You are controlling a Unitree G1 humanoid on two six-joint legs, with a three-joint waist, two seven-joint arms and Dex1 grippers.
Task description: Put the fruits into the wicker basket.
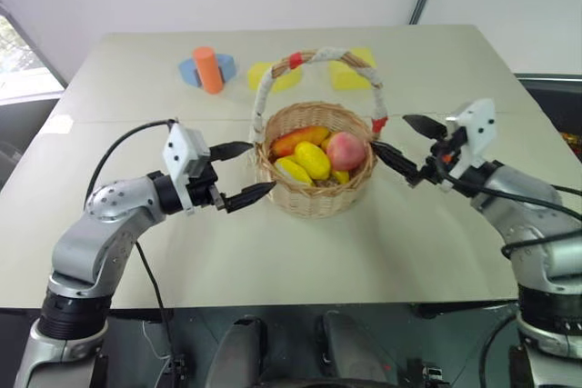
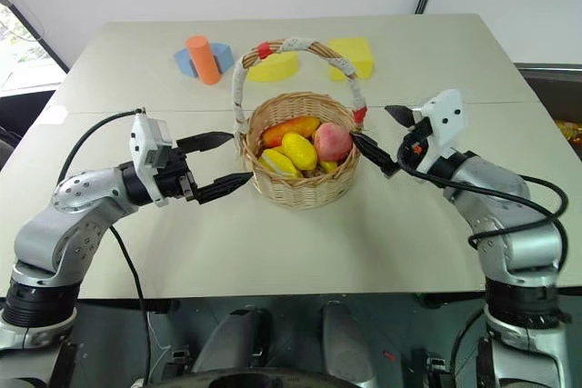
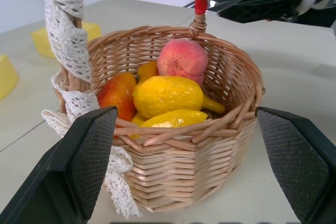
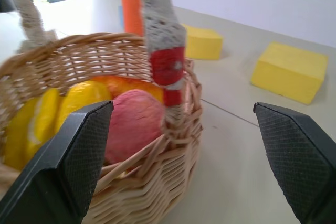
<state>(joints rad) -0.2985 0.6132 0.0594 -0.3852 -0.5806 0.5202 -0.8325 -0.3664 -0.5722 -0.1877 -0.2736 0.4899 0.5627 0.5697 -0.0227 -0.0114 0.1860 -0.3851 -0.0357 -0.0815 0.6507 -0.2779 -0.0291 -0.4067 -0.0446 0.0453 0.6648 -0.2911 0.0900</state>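
Observation:
The wicker basket (image 1: 314, 188) stands mid-table with its white-wrapped, red-banded handle (image 1: 273, 79) arching over it. Inside lie the fruits: a pink-red peach (image 1: 346, 149), a yellow lemon (image 1: 313, 160), a banana (image 1: 293, 171) and an orange-red mango (image 1: 298, 139). My left gripper (image 1: 241, 172) hovers just left of the basket's rim, open and empty. On the basket's right side my right gripper (image 1: 406, 144) stands open and empty, one finger near the rim. In the left wrist view the peach (image 3: 182, 58) and lemon (image 3: 167, 94) sit between my open fingers (image 3: 86, 156).
At the table's back left an orange cylinder (image 1: 208, 69) stands in front of a blue block (image 1: 190, 71). Two flat yellow foam blocks (image 1: 355, 71) lie behind the basket. The table's front edge (image 1: 273, 302) runs just below both arms.

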